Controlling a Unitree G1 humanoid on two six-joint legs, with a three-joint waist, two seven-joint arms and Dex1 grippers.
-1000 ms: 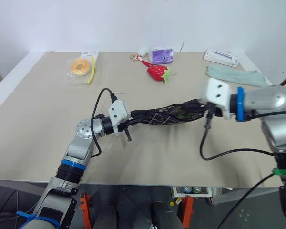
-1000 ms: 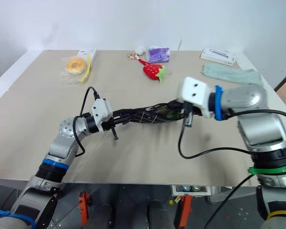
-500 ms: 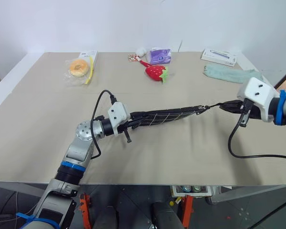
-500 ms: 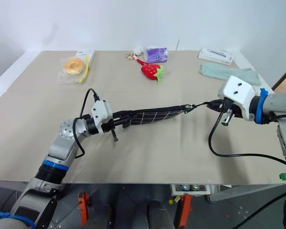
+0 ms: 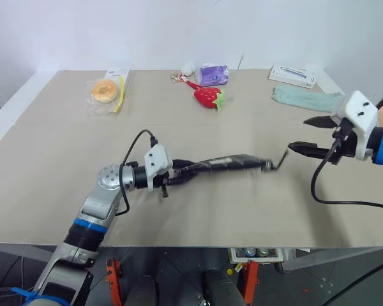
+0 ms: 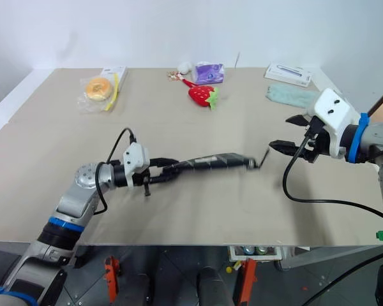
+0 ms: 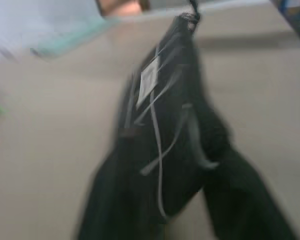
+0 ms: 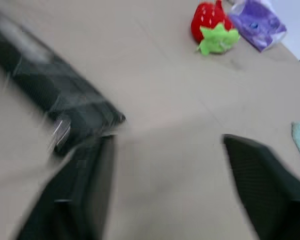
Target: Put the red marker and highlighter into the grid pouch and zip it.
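Now gridded fabric grid pouch (image 5: 226, 163), zipped, above table (image 5: 64, 146).

- One bench (image 5: 51, 166), big and tan.
- One grid pouch (image 5: 226, 163), black.
- One red toy strawberry (image 5: 208, 97) with green leaves.
- One donut (image 5: 104, 88) in a clear bag.
- One purple packet (image 5: 215, 74).
- One small white thing (image 5: 189, 68) beside the purple packet.
- One flat white box (image 5: 295, 76).
- One teal cloth (image 5: 306, 99).
- Two end effectors: the left end effector (image 5: 179, 175) and the right end effector (image 5: 301, 134).
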